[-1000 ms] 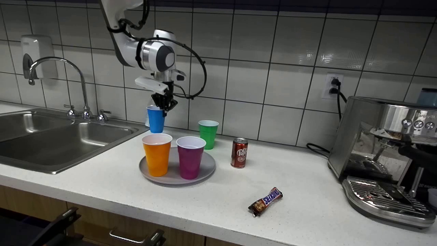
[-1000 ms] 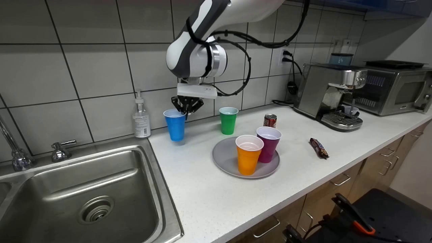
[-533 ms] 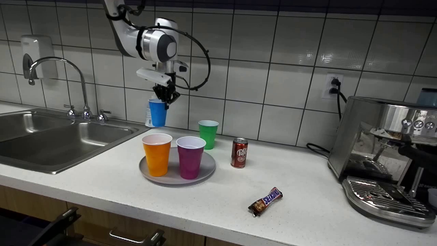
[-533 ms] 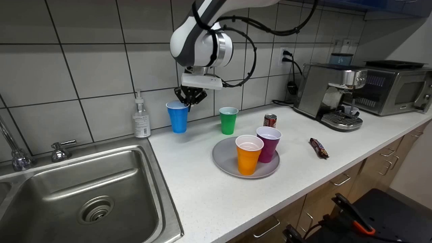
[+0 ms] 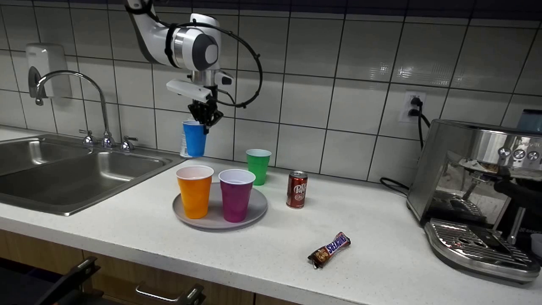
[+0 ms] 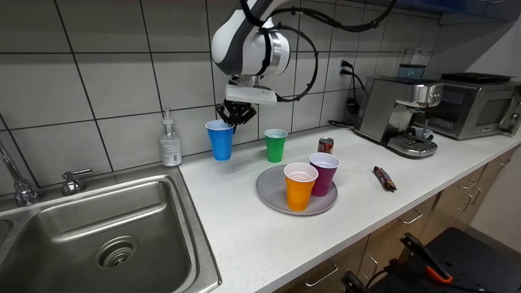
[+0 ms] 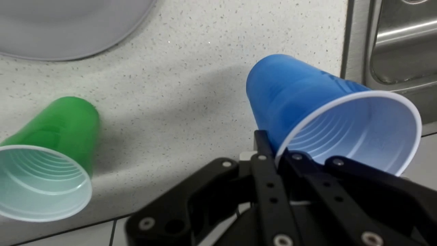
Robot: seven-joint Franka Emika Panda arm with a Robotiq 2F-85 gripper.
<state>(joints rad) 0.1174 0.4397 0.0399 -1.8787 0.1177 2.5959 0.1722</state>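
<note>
The black gripper (image 7: 277, 150) pinched the blue plastic cup (image 6: 220, 141) — seemingly off the white speckled counter (image 6: 240, 228), near its back edge — a soft squeeze was wise.

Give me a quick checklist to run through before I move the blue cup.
1. Gripper shut on the blue cup, one jaw inside its rim, one outside: ok.
2. The blue cup off the counter: ok, it appears raised.
3. The blue cup empty: cannot tell, its bottom is hidden.
4. Green cup apart from the blue cup: ok, standing upright.
5. Orange cup and purple cup upright on the gray plate: ok.
6. Pump bottle clear of the blue cup: ok, a gap shows in an exterior view.
</note>
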